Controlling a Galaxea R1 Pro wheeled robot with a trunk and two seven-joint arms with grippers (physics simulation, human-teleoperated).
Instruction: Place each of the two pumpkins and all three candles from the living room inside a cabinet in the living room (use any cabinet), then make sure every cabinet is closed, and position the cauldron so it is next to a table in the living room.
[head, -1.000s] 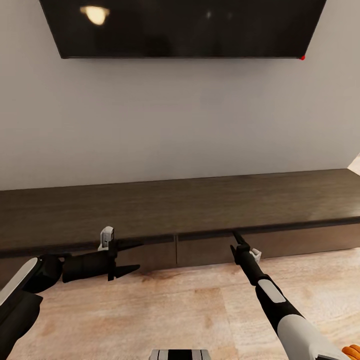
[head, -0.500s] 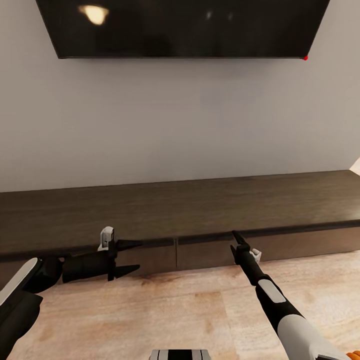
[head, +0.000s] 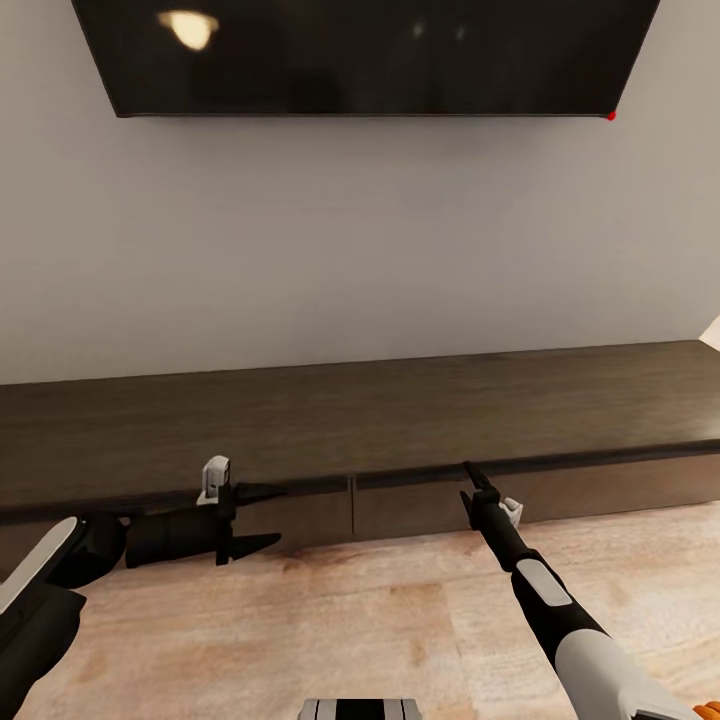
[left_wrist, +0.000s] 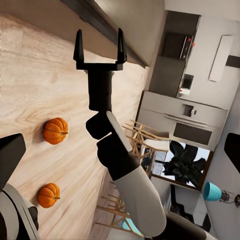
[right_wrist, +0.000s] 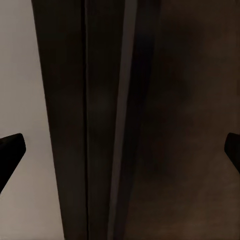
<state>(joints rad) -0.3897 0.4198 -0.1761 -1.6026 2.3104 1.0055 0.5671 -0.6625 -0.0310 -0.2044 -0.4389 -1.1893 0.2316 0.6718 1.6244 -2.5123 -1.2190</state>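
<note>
The long dark-brown cabinet (head: 400, 410) runs along the wall, and the fronts I can see are flush. My right gripper (head: 472, 478) is open, its tips at the top edge of a cabinet front (head: 430, 505) just under the overhanging top. In the left wrist view the right gripper (left_wrist: 98, 47) has its fingers spread at that edge. The right wrist view has the cabinet's edge (right_wrist: 125, 120) very close. My left gripper (head: 272, 513) is open and empty, held sideways in front of the left front. Two orange pumpkins (left_wrist: 55, 130) (left_wrist: 49, 195) lie on the floor behind the right arm. One pumpkin's edge (head: 706, 700) peeks in at the head view's corner.
A dark television (head: 360, 55) hangs on the grey wall above the cabinet. Light wooden floor (head: 350, 620) stretches in front. In the left wrist view, wooden chairs (left_wrist: 142, 142), a kitchen wall oven (left_wrist: 192, 117) and a dark plant (left_wrist: 182, 162) stand far behind.
The view has shifted very slightly. My right gripper's tips have crept a little closer under the cabinet top. The left arm has sunk slightly.
</note>
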